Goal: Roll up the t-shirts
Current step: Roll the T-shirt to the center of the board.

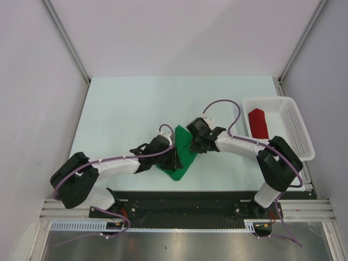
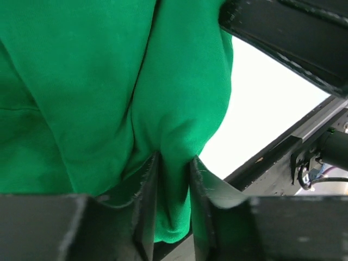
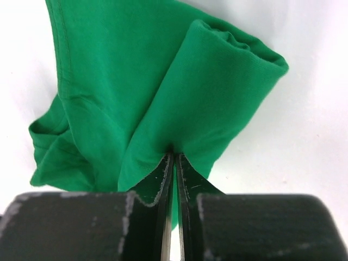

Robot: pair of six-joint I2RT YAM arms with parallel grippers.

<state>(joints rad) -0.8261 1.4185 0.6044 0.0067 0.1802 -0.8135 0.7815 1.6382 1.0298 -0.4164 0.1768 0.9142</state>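
The green t-shirt (image 1: 178, 169) lies bunched and partly rolled at the near middle of the table, between my two grippers. My left gripper (image 1: 174, 157) is at its left side. In the left wrist view that gripper (image 2: 173, 162) has its jaws parted, and a loose fold of the green cloth (image 2: 98, 81) hangs between them. My right gripper (image 1: 197, 147) comes in from the right. In its wrist view that gripper (image 3: 175, 156) is shut on a thin pinch of the green roll (image 3: 217, 92). The red t-shirt (image 1: 258, 123) lies rolled in the basket.
A white mesh basket (image 1: 291, 128) stands at the table's right edge. The black rail along the near edge (image 1: 206, 198) runs just in front of the green shirt. White walls close in the table at the left, back and right.
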